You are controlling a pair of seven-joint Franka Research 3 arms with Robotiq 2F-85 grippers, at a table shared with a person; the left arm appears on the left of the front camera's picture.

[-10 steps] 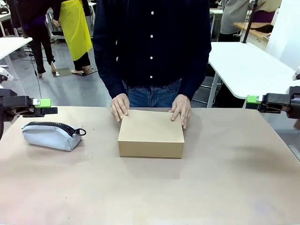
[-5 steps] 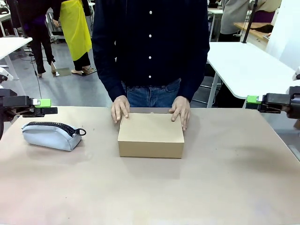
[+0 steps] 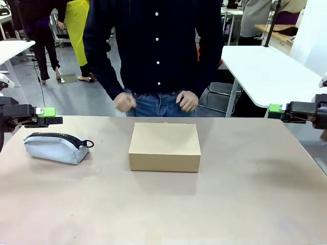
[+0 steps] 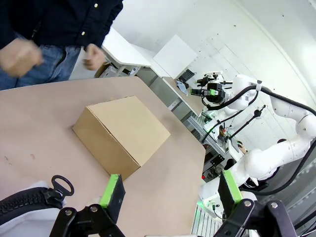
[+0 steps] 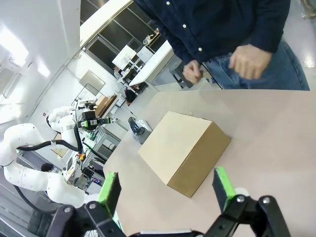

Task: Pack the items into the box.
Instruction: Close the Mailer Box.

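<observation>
The box (image 3: 164, 146) is sitting closed at the centre of the table (image 3: 163, 209), lid flat, nothing touching it. In the left wrist view that box (image 4: 121, 133) is lying ahead of the left tool (image 4: 170, 190), whose green-padded fingers (image 4: 111, 191) are standing wide apart, gripping nothing. In the right wrist view the box (image 5: 185, 150) is resting ahead of the right tool (image 5: 165, 190), and its fingers (image 5: 222, 186) are spread wide too, gripping nothing.

Over at 9 o'clock from the box, a grey zip pouch (image 3: 55, 146) is lying on the table, its black zipper pull pointing toward the box. Just beyond it at the table's left edge, the left tool (image 3: 48, 116) is hovering level. At 3 o'clock, well apart from the box, the right tool (image 3: 277, 112) is hanging at the right edge.

At 12 o'clock, beyond the far edge, the person (image 3: 156, 51) is standing with both hands (image 3: 125, 101) curled at waist height, clear of the box.
</observation>
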